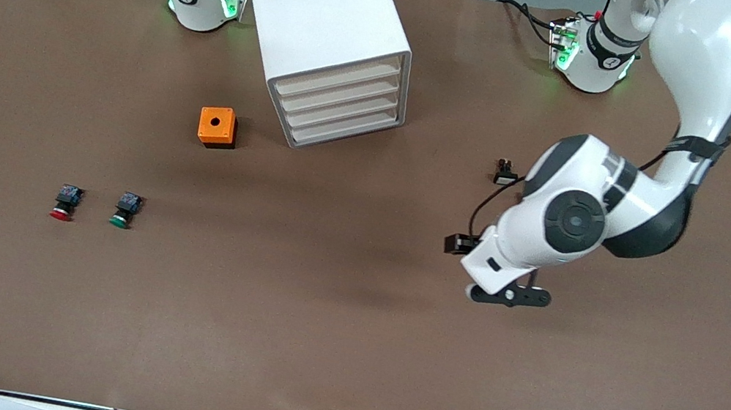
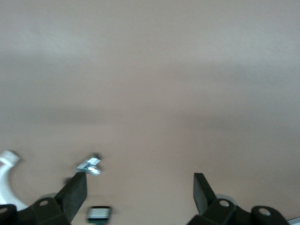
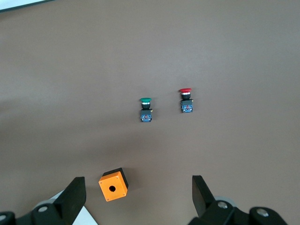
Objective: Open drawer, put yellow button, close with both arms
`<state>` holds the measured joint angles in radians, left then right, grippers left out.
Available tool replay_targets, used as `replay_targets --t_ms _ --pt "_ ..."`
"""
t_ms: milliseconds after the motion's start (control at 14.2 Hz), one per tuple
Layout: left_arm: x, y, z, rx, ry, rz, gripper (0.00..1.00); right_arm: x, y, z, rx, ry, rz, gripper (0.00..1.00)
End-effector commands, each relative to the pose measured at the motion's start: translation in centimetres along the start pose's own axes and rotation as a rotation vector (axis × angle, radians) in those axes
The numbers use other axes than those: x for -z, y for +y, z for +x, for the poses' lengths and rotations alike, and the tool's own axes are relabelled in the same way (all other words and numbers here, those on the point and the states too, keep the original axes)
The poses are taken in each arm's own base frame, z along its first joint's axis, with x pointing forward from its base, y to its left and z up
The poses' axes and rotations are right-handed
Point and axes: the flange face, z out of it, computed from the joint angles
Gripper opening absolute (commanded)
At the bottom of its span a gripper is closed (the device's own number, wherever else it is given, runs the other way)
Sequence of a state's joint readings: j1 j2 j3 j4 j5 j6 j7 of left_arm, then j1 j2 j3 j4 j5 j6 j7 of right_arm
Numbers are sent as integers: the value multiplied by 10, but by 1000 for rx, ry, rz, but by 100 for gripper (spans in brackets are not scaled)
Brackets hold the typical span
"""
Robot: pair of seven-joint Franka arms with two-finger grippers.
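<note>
Left gripper [image 2: 140,197], jaws wide & empty, hangs over bare tabletop [image 1: 312,345] toward left arm's end. Right gripper [image 3: 138,199], also wide & empty, hangs above orange cube [image 3: 113,184]. Top drawer [image 1: 340,81] shut, cabinet [image 1: 326,20] mid-table by the base edge.

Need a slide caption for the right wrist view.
Open right gripper above orange cube, green button and red button.
</note>
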<state>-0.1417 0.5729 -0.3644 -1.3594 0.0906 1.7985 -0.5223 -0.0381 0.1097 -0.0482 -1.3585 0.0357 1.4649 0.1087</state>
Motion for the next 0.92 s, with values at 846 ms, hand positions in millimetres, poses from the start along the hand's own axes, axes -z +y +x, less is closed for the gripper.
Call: replay_targets --t_ms 846 --pt "182 -220 -52 -85 5 93 100 3 2 1 8 6 -15 100"
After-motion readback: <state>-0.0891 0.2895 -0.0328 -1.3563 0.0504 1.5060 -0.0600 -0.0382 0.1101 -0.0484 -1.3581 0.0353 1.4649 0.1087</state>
